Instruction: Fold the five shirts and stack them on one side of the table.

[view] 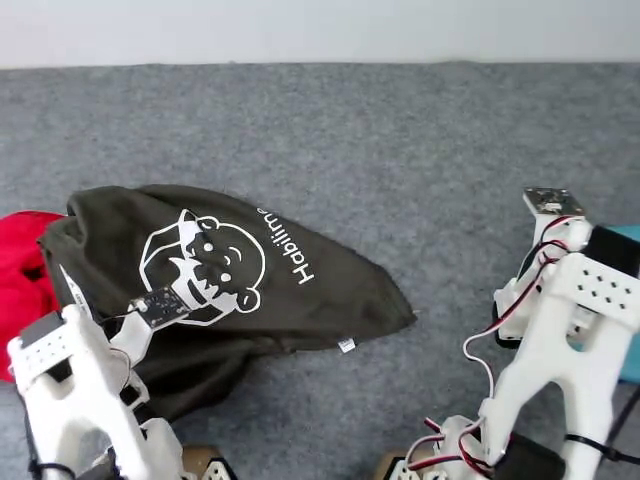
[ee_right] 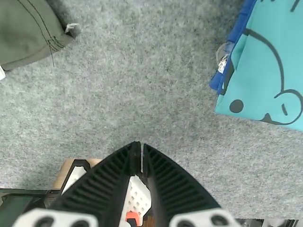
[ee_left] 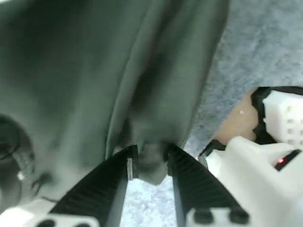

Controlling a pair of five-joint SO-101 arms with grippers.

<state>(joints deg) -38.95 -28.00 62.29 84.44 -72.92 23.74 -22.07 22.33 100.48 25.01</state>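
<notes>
Left hand part open around fold of dark olive cotton shirt, white cartoon print. Right hand clenched, empty, over grey felt surface; teal shirt beside.

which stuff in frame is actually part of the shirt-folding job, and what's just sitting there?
Job: dark shirt, between the left tool's part-open fingers; red shirt; teal shirt; blue fabric under it; right tool, shut, holding nothing.
Just there: grey felt cover; tan base board.

A grey felt-like mat lies underneath; behind it runs a pale strip, perhaps a wall.
</notes>
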